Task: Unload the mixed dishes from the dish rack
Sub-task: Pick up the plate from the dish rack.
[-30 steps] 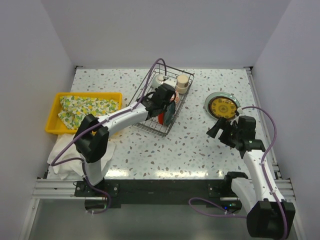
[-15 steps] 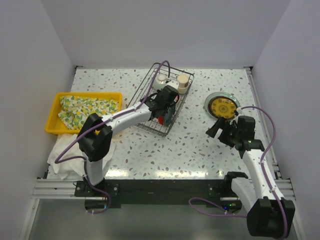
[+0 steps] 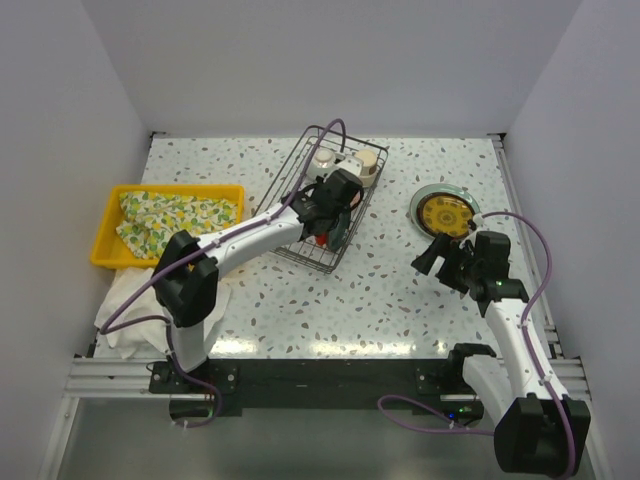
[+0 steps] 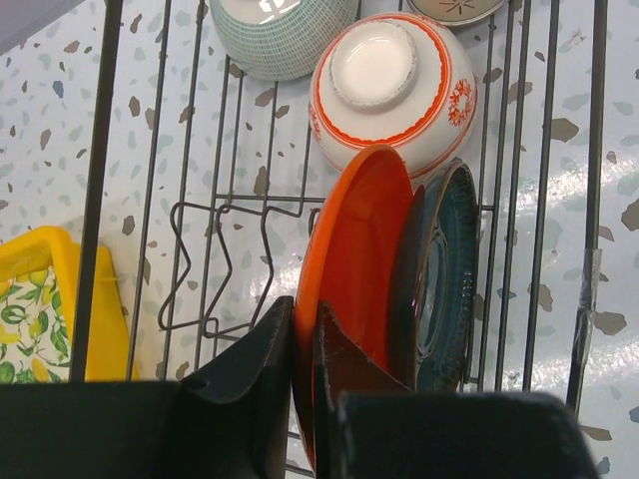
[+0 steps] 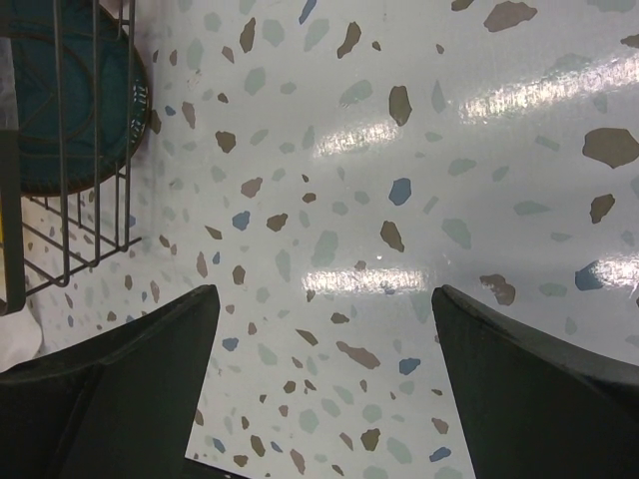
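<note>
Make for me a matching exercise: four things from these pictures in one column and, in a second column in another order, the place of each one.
Things
1. orange plate
2. yellow plate
3. flowered cloth
4. white bowl with red pattern

Places
A. in the yellow tray
B. upside down in the rack
C. flat on a grey plate, outside the rack
D. upright in the rack, its rim between the left jaws

Pairs: 1-D, 2-C, 3-A, 4-B

yellow tray (image 3: 103, 255): far left | patterned cloth (image 3: 170, 215): inside tray | white cloth (image 3: 125, 302): beside tray
</note>
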`<control>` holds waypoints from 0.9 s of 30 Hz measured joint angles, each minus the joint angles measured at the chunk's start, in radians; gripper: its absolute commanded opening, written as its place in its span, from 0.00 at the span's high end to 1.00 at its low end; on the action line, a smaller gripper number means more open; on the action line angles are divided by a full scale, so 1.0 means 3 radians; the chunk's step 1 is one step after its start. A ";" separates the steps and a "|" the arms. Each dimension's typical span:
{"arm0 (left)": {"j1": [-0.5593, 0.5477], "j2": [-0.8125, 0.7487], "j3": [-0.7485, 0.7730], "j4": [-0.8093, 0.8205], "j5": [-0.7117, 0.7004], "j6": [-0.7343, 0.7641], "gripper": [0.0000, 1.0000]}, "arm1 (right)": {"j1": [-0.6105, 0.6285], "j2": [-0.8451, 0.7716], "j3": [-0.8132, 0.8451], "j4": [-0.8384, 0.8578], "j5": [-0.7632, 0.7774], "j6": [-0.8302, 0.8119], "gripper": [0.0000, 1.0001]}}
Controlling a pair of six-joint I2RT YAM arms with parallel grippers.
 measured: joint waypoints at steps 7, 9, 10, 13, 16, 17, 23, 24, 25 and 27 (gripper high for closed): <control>0.0001 -0.0276 0.0014 -0.0125 -0.0042 0.0011 1.00 | 0.0000 0.0056 0.0000 0.0008 -0.0041 0.0004 0.08; 0.0001 -0.0379 0.0014 -0.0169 -0.0072 0.0031 1.00 | 0.0000 0.0075 0.0000 0.0022 -0.0072 0.0011 0.08; 0.0001 -0.0432 0.0014 -0.0186 -0.0093 0.0036 1.00 | 0.0000 0.0083 0.0000 0.0033 -0.0081 0.0017 0.08; 0.0001 -0.0590 0.0011 -0.0231 -0.0142 0.0053 1.00 | 0.0000 0.0108 0.0001 0.0064 -0.0109 0.0027 0.08; 0.0005 -0.0757 0.0008 -0.0249 -0.0217 0.0061 1.00 | 0.0000 0.0148 0.0008 0.0089 -0.0164 0.0031 0.08; 0.0009 -0.0796 0.0006 -0.0249 -0.0237 0.0061 1.00 | 0.0000 0.0163 0.0008 0.0111 -0.0182 0.0034 0.08; 0.0145 -0.1013 -0.0074 -0.0234 -0.0092 0.0001 1.00 | 0.0015 0.0231 0.0014 0.0292 -0.0412 0.0111 0.08; 0.0196 -0.1061 -0.0120 -0.0219 -0.0010 -0.0032 1.00 | 0.0022 0.0238 0.0017 0.0327 -0.0455 0.0130 0.07; 0.0257 -0.1119 -0.0188 -0.0191 0.0097 -0.0069 1.00 | 0.0023 0.0247 0.0020 0.0369 -0.0511 0.0146 0.07; 0.0351 -0.1213 -0.0289 -0.0160 0.0259 -0.0146 1.00 | 0.0032 0.0268 0.0025 0.0456 -0.0612 0.0196 0.08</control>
